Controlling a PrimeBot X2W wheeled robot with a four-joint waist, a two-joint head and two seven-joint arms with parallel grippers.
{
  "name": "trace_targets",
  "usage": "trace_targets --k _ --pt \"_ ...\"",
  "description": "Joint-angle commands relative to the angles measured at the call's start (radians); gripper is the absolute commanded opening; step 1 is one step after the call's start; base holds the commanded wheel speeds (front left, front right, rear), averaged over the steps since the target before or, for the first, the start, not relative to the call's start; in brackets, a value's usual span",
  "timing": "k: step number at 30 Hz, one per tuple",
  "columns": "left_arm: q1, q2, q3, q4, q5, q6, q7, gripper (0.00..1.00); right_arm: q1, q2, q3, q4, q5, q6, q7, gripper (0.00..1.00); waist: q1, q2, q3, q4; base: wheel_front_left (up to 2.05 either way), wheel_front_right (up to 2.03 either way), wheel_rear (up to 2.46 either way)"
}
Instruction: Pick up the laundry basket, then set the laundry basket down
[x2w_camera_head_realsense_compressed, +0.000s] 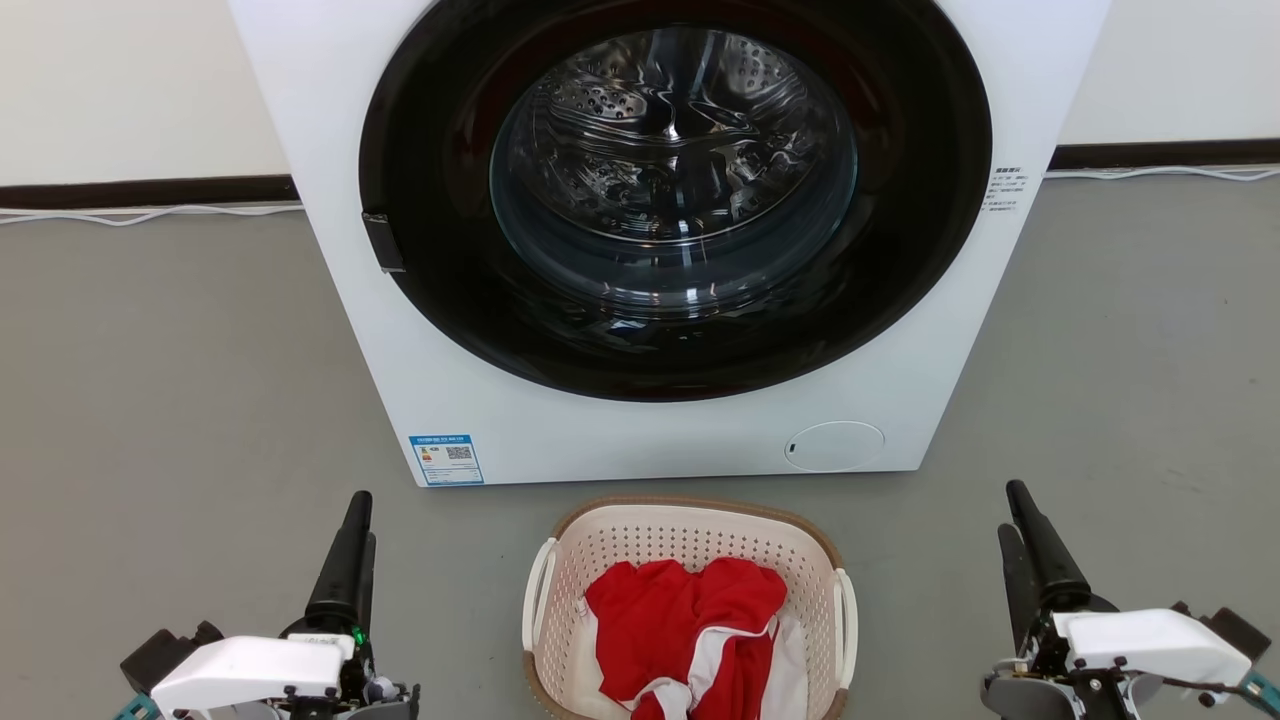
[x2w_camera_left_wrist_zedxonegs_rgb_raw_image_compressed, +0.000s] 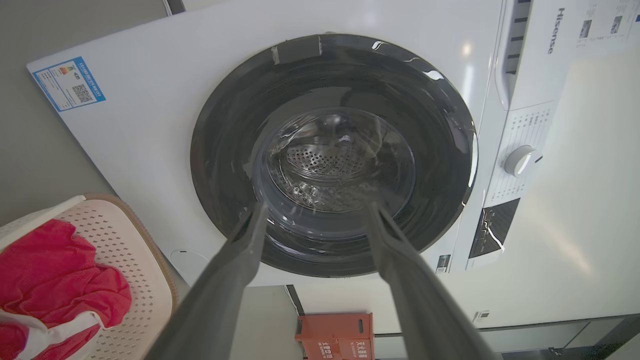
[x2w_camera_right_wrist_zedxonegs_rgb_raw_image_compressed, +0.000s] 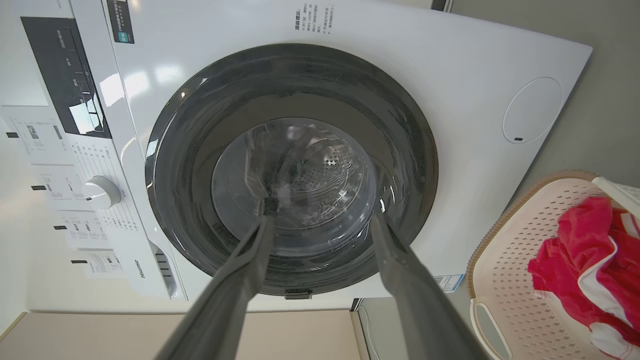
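Observation:
The laundry basket stands on the grey floor just in front of the washing machine, cream with perforated walls, a brown rim and white side handles. Red and white clothes lie inside it. My left gripper is at the lower left, well clear of the basket, its dark fingers pointing up the head view. My right gripper is at the lower right, equally clear. Both are open and hold nothing. The basket sits at the left wrist view's lower left, the gripper aimed at the door. In the right wrist view the basket is lower right of the gripper.
A white front-loading washing machine with a shut dark round door stands directly behind the basket. White cables run along the dark skirting. A red crate sits beside the machine. Grey floor spreads to both sides.

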Motion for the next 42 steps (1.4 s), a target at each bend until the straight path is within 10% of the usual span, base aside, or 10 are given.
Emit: trace_targets --k 1,42 --pt "-0.038 0.007 0.001 -0.038 0.033 -0.003 -0.009 1.0 -0.048 -0.015 0.015 -0.04 -0.025 0.002 -0.013 1.0 -0.0001 -0.0001 0.001 0.0 0.0 0.0 0.0" --pt "-0.038 0.013 -0.055 -0.092 0.742 0.057 -0.126 1.0 -0.077 -0.056 0.102 -0.069 -0.724 0.005 -0.131 1.0 -0.0001 -0.0001 0.012 -0.002 0.0 0.0 0.0"
